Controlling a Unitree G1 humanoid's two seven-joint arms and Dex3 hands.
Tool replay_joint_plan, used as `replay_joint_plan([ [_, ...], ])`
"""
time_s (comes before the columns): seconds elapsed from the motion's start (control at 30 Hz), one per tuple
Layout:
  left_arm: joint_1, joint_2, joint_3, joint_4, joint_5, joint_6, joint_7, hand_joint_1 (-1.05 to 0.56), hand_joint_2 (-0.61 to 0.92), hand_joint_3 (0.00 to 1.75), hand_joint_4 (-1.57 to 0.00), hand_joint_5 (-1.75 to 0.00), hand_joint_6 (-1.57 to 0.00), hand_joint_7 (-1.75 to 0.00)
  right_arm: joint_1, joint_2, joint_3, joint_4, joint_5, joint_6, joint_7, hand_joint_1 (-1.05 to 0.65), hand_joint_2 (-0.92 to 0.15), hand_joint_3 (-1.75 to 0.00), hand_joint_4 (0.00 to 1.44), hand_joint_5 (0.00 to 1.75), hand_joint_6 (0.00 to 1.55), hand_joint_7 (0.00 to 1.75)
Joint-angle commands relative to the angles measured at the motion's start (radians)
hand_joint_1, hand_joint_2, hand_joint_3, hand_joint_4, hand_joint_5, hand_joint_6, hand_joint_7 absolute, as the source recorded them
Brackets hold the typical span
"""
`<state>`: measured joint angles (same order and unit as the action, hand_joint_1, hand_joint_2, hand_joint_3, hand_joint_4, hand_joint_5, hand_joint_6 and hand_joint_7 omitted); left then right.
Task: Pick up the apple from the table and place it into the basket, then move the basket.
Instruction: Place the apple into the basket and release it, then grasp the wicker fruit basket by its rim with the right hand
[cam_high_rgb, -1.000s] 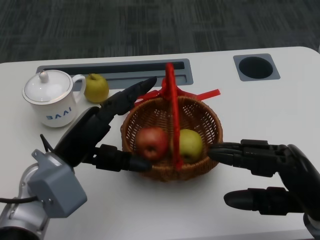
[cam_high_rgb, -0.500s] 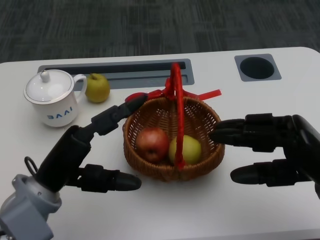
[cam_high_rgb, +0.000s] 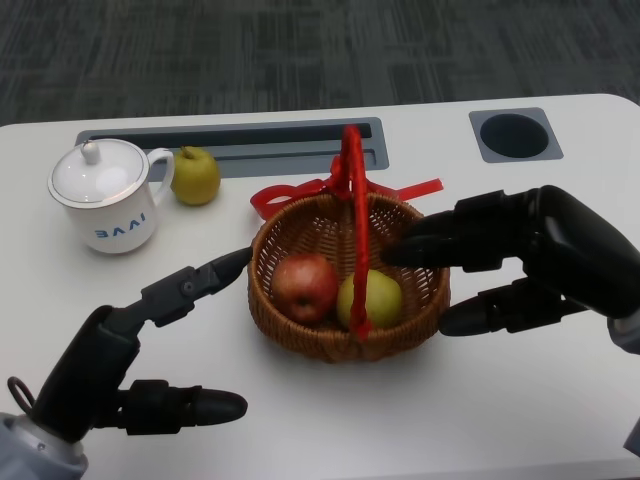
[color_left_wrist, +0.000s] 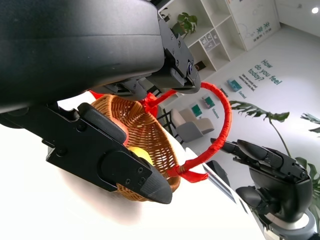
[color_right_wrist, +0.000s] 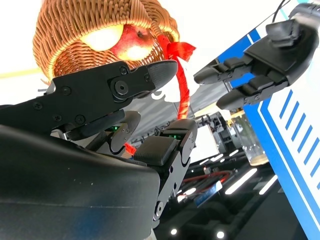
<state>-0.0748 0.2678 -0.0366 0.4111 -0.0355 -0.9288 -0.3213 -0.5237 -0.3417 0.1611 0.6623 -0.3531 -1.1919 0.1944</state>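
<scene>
At the centre of the head view the wicker basket already holds the red apple beside a yellow-green apple, so we judge only the move is left. Our left hand is spread and empty at lower left, our right hand open around the basket's right rim. We expect a light, stiff, slightly springy basket, best lifted by its red handle.
</scene>
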Motion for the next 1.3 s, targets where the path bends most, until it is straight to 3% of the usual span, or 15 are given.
replay_joint_plan([
  [0.03,0.01,0.019,0.028,-0.003,-0.001,-0.019,0.008,-0.63,0.76,0.0,-0.5,-0.03,-0.46,-0.02,-0.062,-0.007,0.03,0.066,-0.041,-0.008,-0.008,-0.53,-0.82,0.0,0.87,0.02,0.79,0.02],
  [0.47,-0.014,0.054,0.075,0.05,-0.07,-0.104,-0.028,-0.59,0.72,0.0,-0.74,-0.08,-0.69,-0.07,-0.203,-0.032,0.174,0.262,-0.32,0.053,-0.148,-0.6,-0.88,-0.01,0.84,0.0,0.77,0.0],
  [0.83,-0.027,0.063,0.076,0.02,-0.167,-0.052,-0.115,-0.53,0.7,0.0,-0.92,-0.08,-0.85,-0.06,-0.327,-0.062,0.417,0.407,-0.621,0.158,-0.409,-0.79,-0.9,-0.01,0.87,0.01,0.76,0.01],
  [1.0,-0.026,0.056,0.082,0.01,-0.151,-0.046,-0.11,-0.53,0.7,0.0,-0.95,-0.07,-0.87,-0.05,-0.368,-0.03,0.523,0.467,-0.694,0.218,-0.497,-0.78,-0.89,0.0,0.94,0.03,0.8,0.01],
  [1.3,-0.02,0.039,0.091,-0.002,-0.127,-0.054,-0.096,-0.53,0.71,0.0,-0.98,-0.06,-0.9,-0.04,-0.416,0.053,0.65,0.553,-0.712,0.318,-0.479,-0.58,-0.91,-0.04,0.99,0.03,0.84,0.01],
])
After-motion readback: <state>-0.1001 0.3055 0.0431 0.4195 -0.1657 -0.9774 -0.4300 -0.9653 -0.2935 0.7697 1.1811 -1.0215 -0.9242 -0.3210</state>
